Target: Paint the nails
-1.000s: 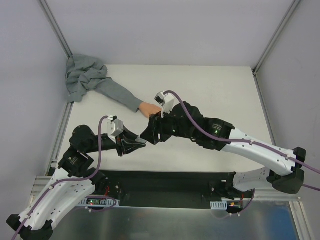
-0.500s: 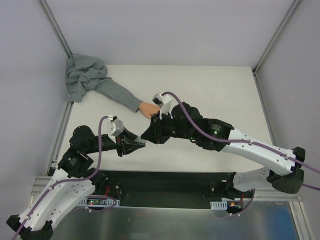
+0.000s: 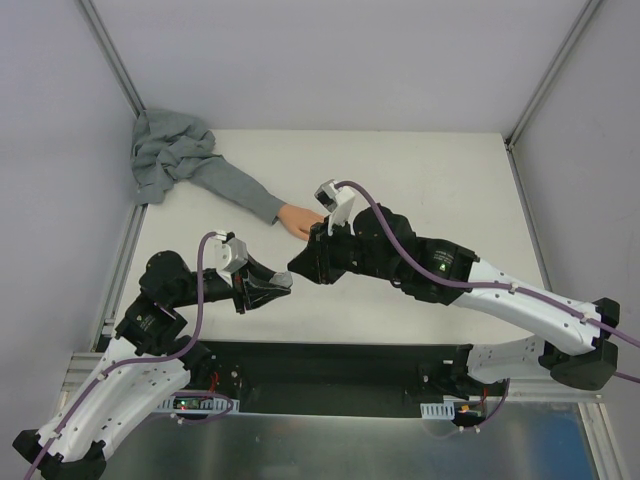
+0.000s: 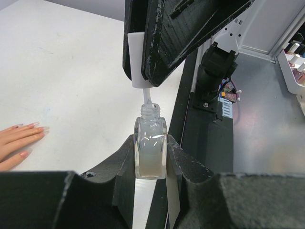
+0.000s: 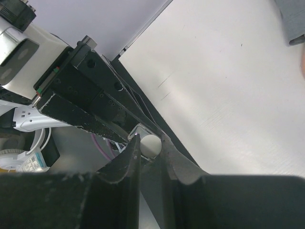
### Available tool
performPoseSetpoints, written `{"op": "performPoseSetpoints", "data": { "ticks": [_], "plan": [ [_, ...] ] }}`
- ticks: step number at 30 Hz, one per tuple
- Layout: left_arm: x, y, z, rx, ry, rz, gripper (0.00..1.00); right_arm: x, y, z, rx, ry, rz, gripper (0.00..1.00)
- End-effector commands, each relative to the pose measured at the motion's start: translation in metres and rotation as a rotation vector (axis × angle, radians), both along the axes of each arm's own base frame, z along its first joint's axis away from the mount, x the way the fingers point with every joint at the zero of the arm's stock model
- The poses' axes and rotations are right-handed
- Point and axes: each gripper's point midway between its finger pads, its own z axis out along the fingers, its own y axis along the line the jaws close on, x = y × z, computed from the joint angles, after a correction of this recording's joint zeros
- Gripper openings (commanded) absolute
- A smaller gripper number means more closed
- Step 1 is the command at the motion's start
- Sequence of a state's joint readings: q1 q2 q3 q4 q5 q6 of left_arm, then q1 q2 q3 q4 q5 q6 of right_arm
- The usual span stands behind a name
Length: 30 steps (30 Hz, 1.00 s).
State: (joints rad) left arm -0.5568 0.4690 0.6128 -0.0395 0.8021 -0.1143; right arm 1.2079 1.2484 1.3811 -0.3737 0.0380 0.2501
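The small peach-pink fake hand lies on the white table with its grey sleeve running to the back left. Its nails show at the left edge of the left wrist view. My left gripper is shut on the small clear bottle, held upright. My right gripper is shut on the white cap just above the bottle. The brush stem reaches down into the bottle neck. Both grippers are just in front of the hand.
The sleeve ends in a bunched grey cloth at the back left corner. Metal frame posts rise at the back corners. A black base strip runs along the near edge. More small bottles stand off the table.
My right gripper has closed on the cap, staying over the bottle. My left arm and the fake hand have not moved.
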Motion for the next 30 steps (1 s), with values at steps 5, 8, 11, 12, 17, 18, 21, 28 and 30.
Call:
{"op": "performPoseSetpoints", "data": {
  "ticks": [5, 8, 11, 12, 17, 18, 21, 28, 30],
  "plan": [
    [-0.004, -0.002, 0.017, -0.036, -0.054, -0.026, 0.0, 0.008, -0.009, 0.014, 0.028, -0.047, -0.041, 0.01],
    [-0.004, -0.002, 0.014, -0.033, -0.051, -0.025, 0.0, 0.007, -0.009, 0.017, 0.038, -0.049, -0.04, 0.01],
    [-0.003, -0.002, 0.013, -0.031, -0.052, -0.022, 0.0, 0.008, -0.009, 0.019, 0.045, -0.048, -0.04, 0.0],
    [-0.003, -0.002, 0.013, -0.031, -0.051, -0.023, 0.0, 0.007, -0.009, 0.019, 0.045, -0.047, -0.039, 0.01],
    [-0.003, -0.002, 0.014, -0.029, -0.053, -0.026, 0.0, 0.006, -0.01, 0.025, 0.067, -0.047, -0.035, 0.01],
    [-0.002, -0.003, 0.014, -0.028, -0.051, -0.025, 0.0, 0.006, -0.01, 0.025, 0.07, -0.047, -0.032, 0.01],
    [-0.002, -0.003, 0.011, -0.023, -0.041, -0.028, 0.0, 0.006, -0.009, 0.028, 0.081, -0.044, -0.029, 0.01],
    [0.001, -0.003, 0.007, -0.016, -0.038, -0.017, 0.0, 0.005, -0.009, 0.033, 0.107, -0.038, -0.019, 0.01],
    [0.001, -0.003, 0.007, -0.015, -0.043, -0.019, 0.0, 0.005, -0.009, 0.034, 0.11, -0.034, -0.019, 0.01]
  ]
}}
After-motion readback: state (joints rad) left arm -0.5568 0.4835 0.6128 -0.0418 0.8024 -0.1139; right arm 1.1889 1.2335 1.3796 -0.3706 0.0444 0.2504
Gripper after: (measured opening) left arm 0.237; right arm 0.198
